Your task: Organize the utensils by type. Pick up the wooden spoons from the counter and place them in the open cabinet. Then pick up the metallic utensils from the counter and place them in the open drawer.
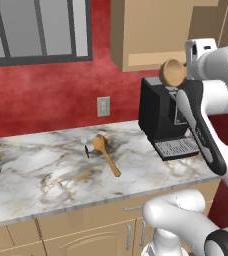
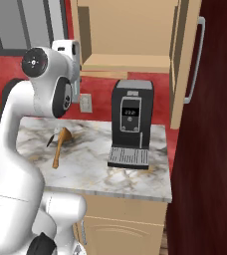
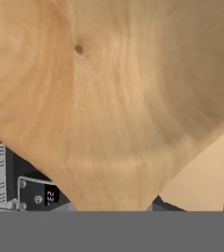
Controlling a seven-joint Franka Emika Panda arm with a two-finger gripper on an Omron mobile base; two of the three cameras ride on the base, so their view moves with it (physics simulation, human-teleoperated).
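A wooden spoon sits raised in the pincer, clamped partly closed on it, below the open cabinet. Another spoon lies on the counter.

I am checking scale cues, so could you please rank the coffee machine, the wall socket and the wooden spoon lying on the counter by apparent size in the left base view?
1. Coffee machine, clearly largest.
2. Wooden spoon lying on the counter.
3. Wall socket, smallest, though it sits farther back, so the gap to the spoon is unsure.
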